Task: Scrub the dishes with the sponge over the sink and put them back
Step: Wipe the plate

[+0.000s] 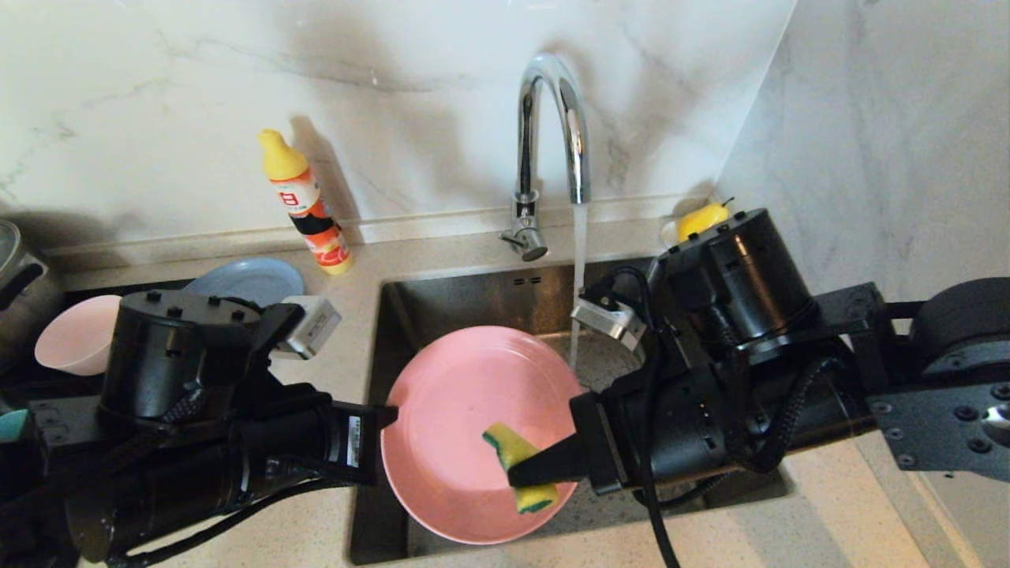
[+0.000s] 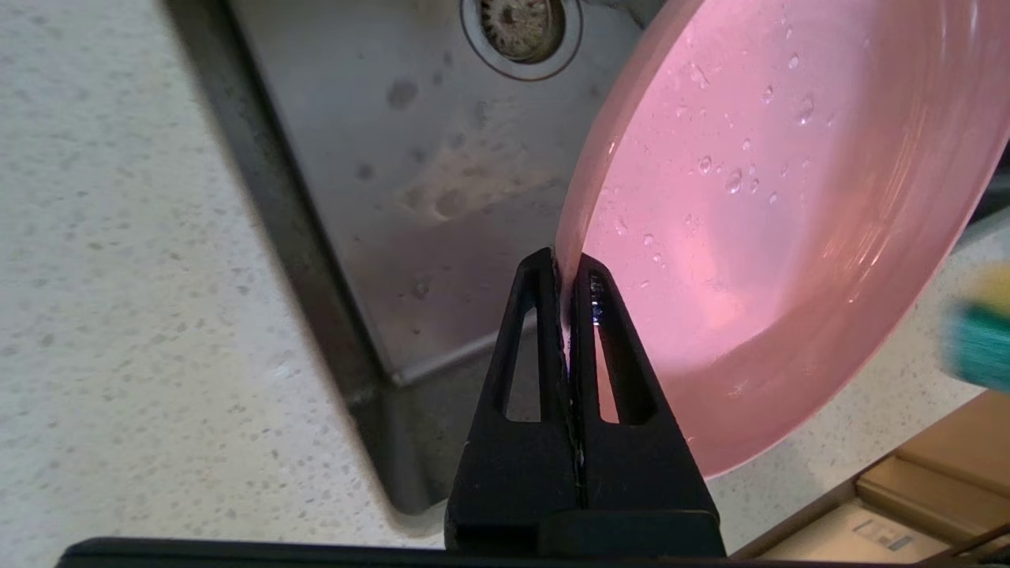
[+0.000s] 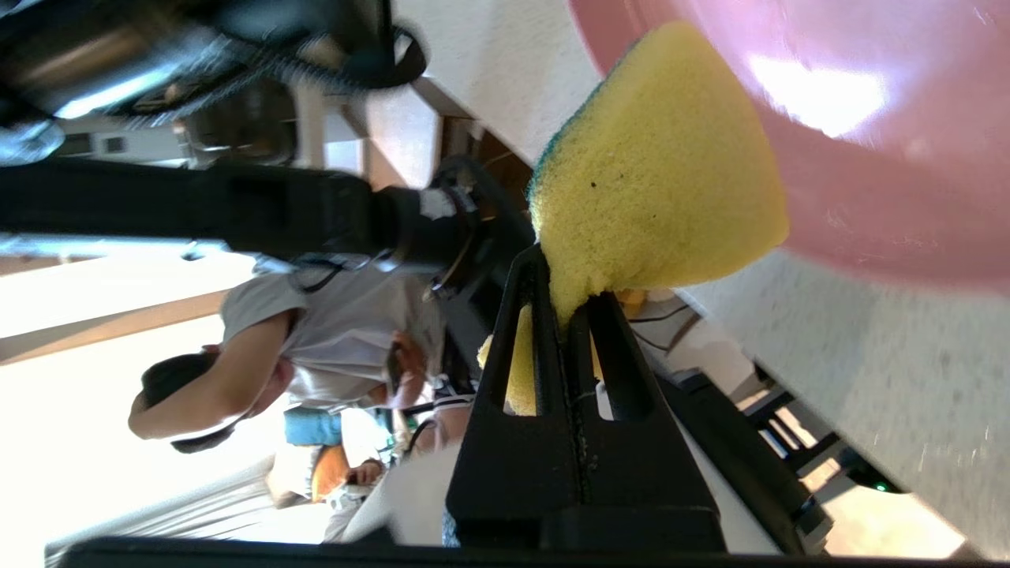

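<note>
Left hand (image 2: pixel 570 272) pinches the rim of the salmon-pink plate (image 1: pixel 465 426), held tilted over the sink (image 1: pixel 465 296). Right hand (image 3: pixel 570 296) clamps the sponge (image 1: pixel 517 465), yellow with a green side, held clear of the plate's wet inner face. Tap (image 1: pixel 552 134) runs one thin stream beside the right wrist. On the table left of the sink: one pale pink bowl (image 1: pixel 75 335), one blue-grey plate (image 1: pixel 248 278), one soap bottle (image 1: pixel 304 201). One yellow pear (image 1: pixel 702 219) behind the right arm.
</note>
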Controlling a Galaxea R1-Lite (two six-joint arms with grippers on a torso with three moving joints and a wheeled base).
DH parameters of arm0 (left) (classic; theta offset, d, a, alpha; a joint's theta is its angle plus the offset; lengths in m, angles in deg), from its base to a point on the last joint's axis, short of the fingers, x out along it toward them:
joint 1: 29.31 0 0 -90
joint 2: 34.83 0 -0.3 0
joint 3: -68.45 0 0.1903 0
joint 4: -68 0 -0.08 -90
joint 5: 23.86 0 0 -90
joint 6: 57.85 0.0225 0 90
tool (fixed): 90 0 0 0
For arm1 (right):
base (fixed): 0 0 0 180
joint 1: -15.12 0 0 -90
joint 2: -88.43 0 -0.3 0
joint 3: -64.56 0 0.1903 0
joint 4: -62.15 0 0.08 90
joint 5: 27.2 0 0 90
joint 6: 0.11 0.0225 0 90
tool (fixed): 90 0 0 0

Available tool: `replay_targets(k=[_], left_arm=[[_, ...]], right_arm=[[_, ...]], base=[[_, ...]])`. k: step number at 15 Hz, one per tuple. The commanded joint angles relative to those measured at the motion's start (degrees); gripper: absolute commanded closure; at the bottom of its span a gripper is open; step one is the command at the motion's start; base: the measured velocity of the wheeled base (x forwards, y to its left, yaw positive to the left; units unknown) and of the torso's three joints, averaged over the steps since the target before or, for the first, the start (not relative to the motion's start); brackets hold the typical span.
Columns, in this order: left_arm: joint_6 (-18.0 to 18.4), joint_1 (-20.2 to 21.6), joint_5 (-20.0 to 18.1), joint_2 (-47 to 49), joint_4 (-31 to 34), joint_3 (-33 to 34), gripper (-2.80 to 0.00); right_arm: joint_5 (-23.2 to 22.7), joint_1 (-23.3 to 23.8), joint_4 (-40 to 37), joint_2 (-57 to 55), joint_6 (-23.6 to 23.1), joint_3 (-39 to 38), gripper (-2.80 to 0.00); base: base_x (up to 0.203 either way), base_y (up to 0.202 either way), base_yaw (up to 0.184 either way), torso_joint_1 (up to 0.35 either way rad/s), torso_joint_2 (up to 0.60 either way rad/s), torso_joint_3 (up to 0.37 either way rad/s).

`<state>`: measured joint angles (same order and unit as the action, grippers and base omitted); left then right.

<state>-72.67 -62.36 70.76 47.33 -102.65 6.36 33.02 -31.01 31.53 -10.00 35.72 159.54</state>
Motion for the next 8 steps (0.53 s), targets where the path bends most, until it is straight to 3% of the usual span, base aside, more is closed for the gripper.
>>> replay_targets(k=[1,8], left_arm=[[-0.07,-0.32,0.04,1.41,-0.53,0.56,0.0],[-0.47,-0.79,0.04,1.7,-1.96,0.93,0.0]], right_arm=[[0.45,-0.78,-0.1,-3.95,0.21,1.87,0.0],[3.91,-2.77,-2.64,-10.87,0.21,8.15,0.0]], base=[[0.0,0.0,0.0,0.0,0.0,0.0],[0.0,0.0,0.0,0.0,0.0,0.0]])
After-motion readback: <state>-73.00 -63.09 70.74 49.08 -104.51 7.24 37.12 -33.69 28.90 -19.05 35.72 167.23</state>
